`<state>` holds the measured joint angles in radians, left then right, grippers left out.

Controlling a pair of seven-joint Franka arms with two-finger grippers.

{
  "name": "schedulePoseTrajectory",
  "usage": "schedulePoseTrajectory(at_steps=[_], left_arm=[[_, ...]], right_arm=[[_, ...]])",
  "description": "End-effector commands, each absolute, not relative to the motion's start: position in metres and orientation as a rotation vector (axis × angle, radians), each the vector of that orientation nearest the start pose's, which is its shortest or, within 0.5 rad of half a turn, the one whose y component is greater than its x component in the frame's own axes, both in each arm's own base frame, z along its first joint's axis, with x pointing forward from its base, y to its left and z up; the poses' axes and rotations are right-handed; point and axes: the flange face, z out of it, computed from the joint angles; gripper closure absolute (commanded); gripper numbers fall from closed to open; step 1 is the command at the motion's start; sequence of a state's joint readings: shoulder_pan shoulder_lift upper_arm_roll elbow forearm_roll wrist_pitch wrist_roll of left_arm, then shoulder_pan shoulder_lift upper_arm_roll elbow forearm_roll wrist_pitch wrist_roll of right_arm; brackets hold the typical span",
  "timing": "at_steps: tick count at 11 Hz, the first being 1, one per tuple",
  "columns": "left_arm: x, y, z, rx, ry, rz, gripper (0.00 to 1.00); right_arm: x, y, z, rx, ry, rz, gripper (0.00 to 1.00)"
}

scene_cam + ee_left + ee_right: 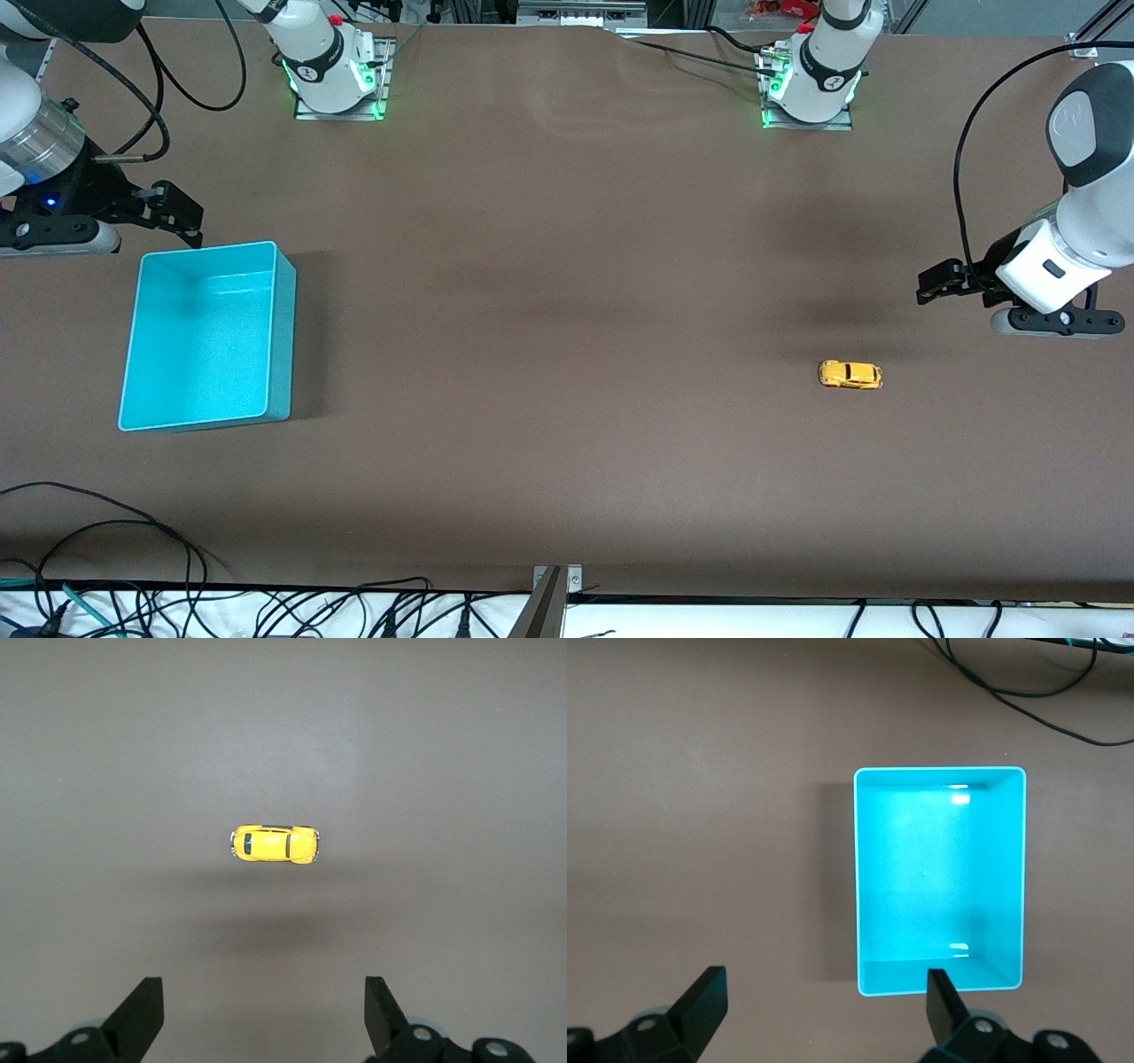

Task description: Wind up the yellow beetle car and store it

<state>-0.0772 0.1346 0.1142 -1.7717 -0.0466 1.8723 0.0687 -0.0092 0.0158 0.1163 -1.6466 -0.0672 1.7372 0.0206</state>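
The yellow beetle car (850, 374) stands on its wheels on the brown table toward the left arm's end. It also shows in the left wrist view (275, 843), apart from the fingers. My left gripper (928, 287) is open and empty, up over the bare table close to the car; its own view shows it too (263, 994). The turquoise bin (282, 337) stands empty toward the right arm's end, and shows in the right wrist view (939, 877). My right gripper (188, 221) is open and empty, up over the table by the bin's rim, as its own view shows (826, 985).
The two arm bases (337, 75) (811, 84) with green lights stand along the table's edge farthest from the front camera. Loose black cables (133, 532) lie at the edge nearest the front camera. A metal bracket (549, 594) sits at the middle of that edge.
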Motion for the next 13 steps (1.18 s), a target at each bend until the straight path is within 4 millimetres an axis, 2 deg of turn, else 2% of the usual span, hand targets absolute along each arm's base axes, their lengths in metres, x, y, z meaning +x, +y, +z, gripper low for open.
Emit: schedulePoseTrajectory(at_steps=[1, 3, 6, 11, 13], left_arm=[[0.589, 0.015, 0.479, -3.174, 0.068, 0.065, 0.00], [0.587, 0.018, 0.476, -3.176, -0.022, 0.095, 0.00], [0.590, 0.020, 0.461, -3.176, -0.045, 0.149, 0.00], [0.588, 0.026, 0.463, -3.174, -0.061, 0.195, 0.00], [0.589, 0.026, 0.454, -3.173, -0.078, 0.222, 0.00]], right_arm=[[0.573, 0.048, 0.595, -3.189, -0.118, -0.096, 0.00], [0.573, 0.045, 0.595, -3.188, -0.108, -0.096, 0.00], [0.573, 0.044, 0.593, -3.187, -0.112, -0.081, 0.00], [0.574, 0.044, 0.593, -3.190, -0.091, -0.086, 0.00], [0.577, 0.040, 0.585, -3.188, -0.081, -0.059, 0.00]])
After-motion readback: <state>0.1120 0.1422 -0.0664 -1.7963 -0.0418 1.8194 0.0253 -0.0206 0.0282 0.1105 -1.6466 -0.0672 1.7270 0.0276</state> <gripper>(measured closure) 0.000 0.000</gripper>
